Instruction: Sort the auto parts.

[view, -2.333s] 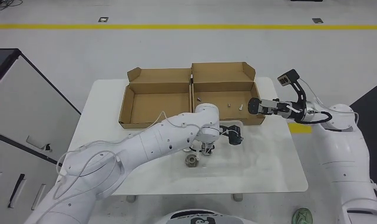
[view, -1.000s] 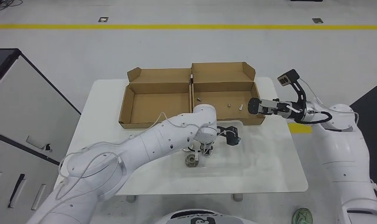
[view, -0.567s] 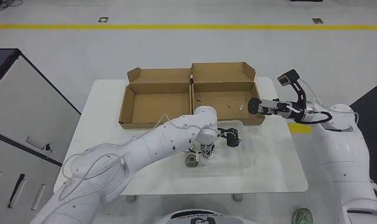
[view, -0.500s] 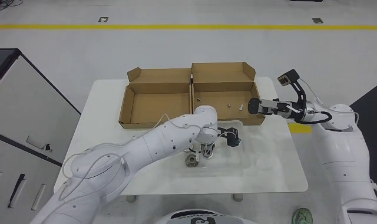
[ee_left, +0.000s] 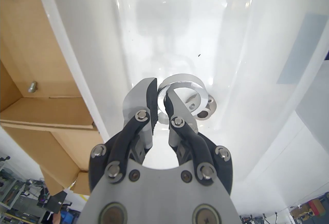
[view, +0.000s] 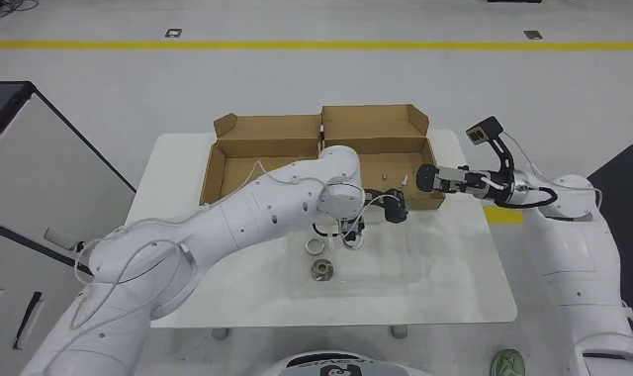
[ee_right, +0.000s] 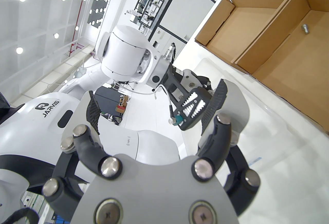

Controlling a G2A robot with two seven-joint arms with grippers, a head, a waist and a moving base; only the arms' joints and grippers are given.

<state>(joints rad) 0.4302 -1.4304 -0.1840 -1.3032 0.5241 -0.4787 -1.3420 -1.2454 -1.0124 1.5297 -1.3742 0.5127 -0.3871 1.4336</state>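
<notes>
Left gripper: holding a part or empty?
Holding. The left gripper is shut on a metal ring, with one finger inside the ring and one outside its wall.

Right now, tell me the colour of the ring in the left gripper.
Shiny silver ring, best seen in the left wrist view.

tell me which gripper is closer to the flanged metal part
Left. The left gripper hangs right by the flanged part; the right gripper is far off by the box.
</notes>
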